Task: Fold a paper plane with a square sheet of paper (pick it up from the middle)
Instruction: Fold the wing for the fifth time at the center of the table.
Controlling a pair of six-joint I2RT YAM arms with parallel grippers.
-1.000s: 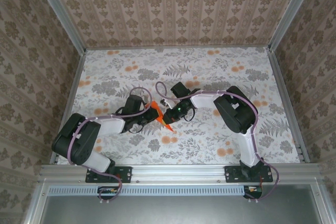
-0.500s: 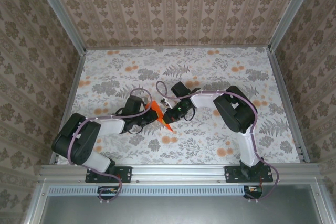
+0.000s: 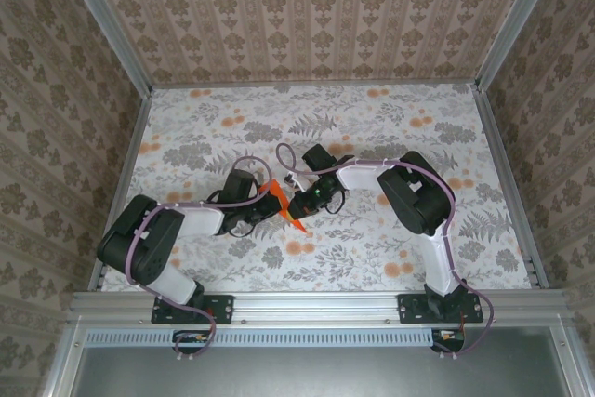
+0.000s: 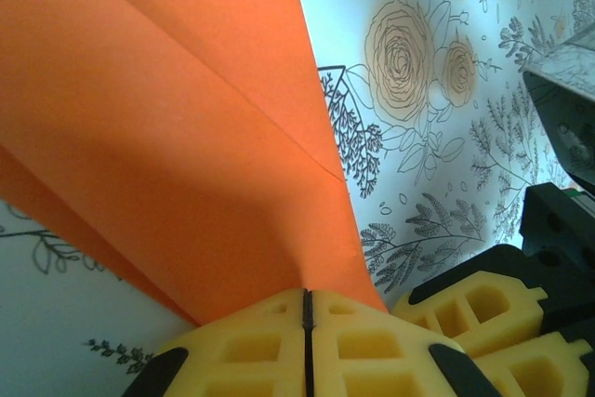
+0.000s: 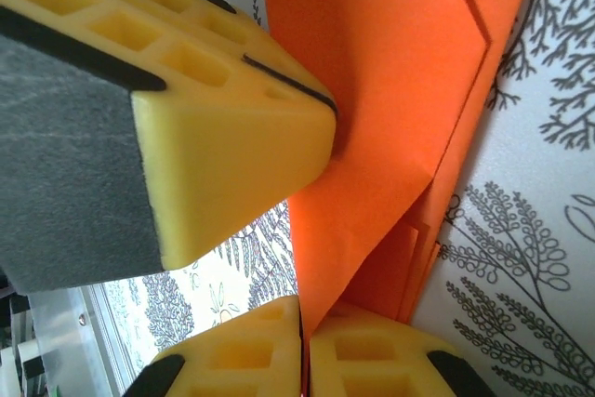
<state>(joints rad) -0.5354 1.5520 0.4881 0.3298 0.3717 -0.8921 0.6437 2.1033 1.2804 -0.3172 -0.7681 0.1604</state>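
Both arms crowd the middle of the tabletop. The left fingers and right fingers close in tightly around the paper plane. The far strip and both side margins lie open up to the patterned walls.

The orange paper plane, part-folded into creased overlapping layers, sits near the middle of the table.

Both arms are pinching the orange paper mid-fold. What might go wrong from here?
The left gripper and right gripper are both shut on the folded orange paper, close together; any pull apart might tear it.
Their yellow fingers sit very close, so a small shift may knock them together.
In the right wrist view the layers fan apart at the edge; they could slip and spoil the crease.
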